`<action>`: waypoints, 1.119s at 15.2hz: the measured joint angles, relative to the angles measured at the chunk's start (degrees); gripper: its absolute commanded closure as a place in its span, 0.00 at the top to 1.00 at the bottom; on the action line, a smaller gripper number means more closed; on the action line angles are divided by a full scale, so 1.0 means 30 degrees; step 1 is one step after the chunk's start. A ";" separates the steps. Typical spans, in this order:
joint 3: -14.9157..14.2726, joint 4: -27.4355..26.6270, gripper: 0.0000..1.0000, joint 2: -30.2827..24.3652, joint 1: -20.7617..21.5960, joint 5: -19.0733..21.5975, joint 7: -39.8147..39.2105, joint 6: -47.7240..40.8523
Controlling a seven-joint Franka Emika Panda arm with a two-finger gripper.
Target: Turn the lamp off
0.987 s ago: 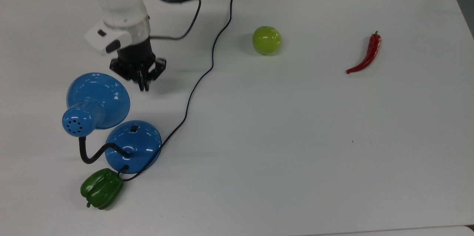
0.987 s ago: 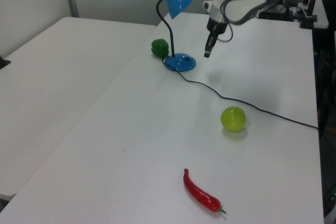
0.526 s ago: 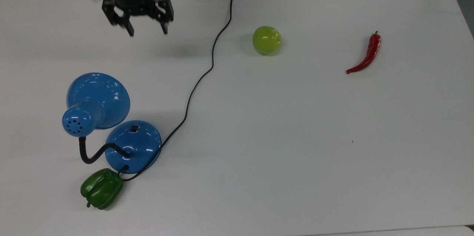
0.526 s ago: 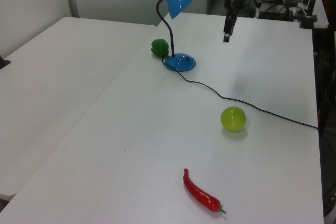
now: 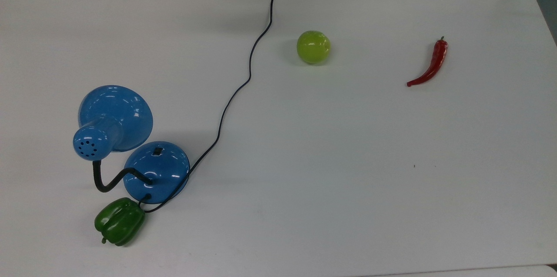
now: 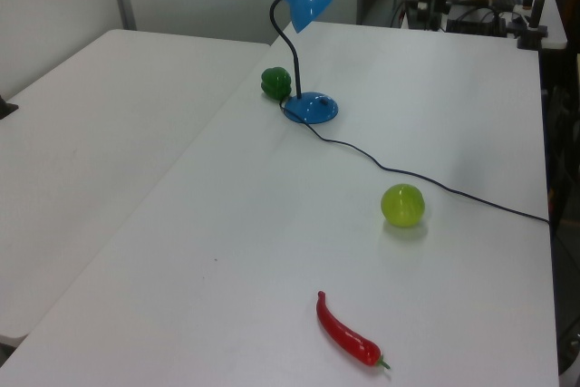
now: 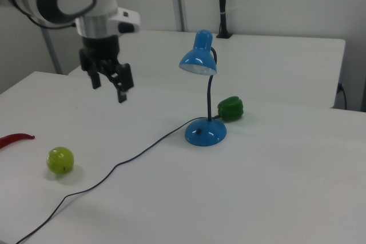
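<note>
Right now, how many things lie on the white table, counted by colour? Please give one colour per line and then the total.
Blue: 1, the lamp
Green: 2, the bell pepper and the round fruit
Red: 1, the chili pepper
Total: 4

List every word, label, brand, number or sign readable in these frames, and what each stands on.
None: no readable text on anything.
The lamp, the green pepper, the lime-green ball, the red chilli and the table bear no print.
The gripper and its arm show no legible marking.
</note>
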 measured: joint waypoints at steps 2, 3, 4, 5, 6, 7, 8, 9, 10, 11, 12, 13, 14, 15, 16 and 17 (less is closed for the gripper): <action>0.0147 0.0997 1.00 -0.0247 0.0415 0.0000 0.0924 -0.1556; 0.0257 0.1347 1.00 -0.0314 0.0653 0.0001 0.1173 -0.1885; 0.0493 0.1563 1.00 -0.0342 0.0821 0.0001 0.1267 -0.2002; 0.0902 0.1647 1.00 -0.0335 0.0896 0.0000 0.1326 -0.2011; 0.1370 0.1648 1.00 -0.0312 0.0933 -0.0005 0.1343 -0.2008; 0.1756 0.1643 1.00 -0.0270 0.0975 -0.0123 0.1344 -0.1896; 0.2107 0.1619 1.00 -0.0211 0.1027 -0.0336 0.1341 -0.1577; 0.2369 0.1577 1.00 -0.0131 0.1073 -0.0516 0.1320 -0.1076; 0.2521 0.1521 1.00 -0.0024 0.1087 -0.0682 0.1108 -0.0478; 0.2566 0.1457 1.00 0.0094 0.1087 -0.0832 0.0679 0.0102; 0.2563 0.1392 1.00 0.0231 0.1078 -0.1050 0.0025 0.0606; 0.2539 0.1334 1.00 0.0378 0.1056 -0.1208 -0.0715 0.1039; 0.2502 0.1285 1.00 0.0514 0.1025 -0.1303 -0.1283 0.1432; 0.2458 0.1227 1.00 0.0610 0.1002 -0.1337 -0.1639 0.1790; 0.2419 0.1180 1.00 0.0678 0.0998 -0.1348 -0.1847 0.1986; 0.2404 0.1147 1.00 0.0730 0.0997 -0.1348 -0.1983 0.2045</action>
